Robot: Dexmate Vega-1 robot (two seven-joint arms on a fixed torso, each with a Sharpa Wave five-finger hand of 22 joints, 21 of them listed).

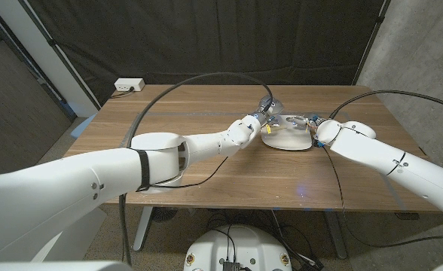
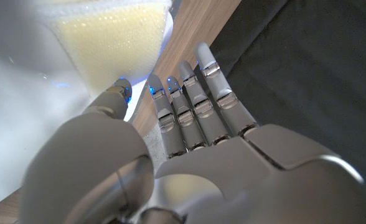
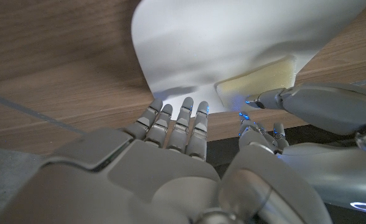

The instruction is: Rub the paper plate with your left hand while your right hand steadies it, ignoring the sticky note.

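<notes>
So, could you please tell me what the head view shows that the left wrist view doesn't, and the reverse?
The head view alone takes in the white box at the table's far corner and the right hand at the paper plate. The left wrist view alone brings the sponge's pale yellow face up close. Both show the left hand at the plate's edge.

A wooden table (image 1: 206,162) stands before a dark curtain (image 1: 206,38). A white box (image 1: 129,85) sits at its far corner. Grey wall (image 1: 425,53) to one side.
</notes>
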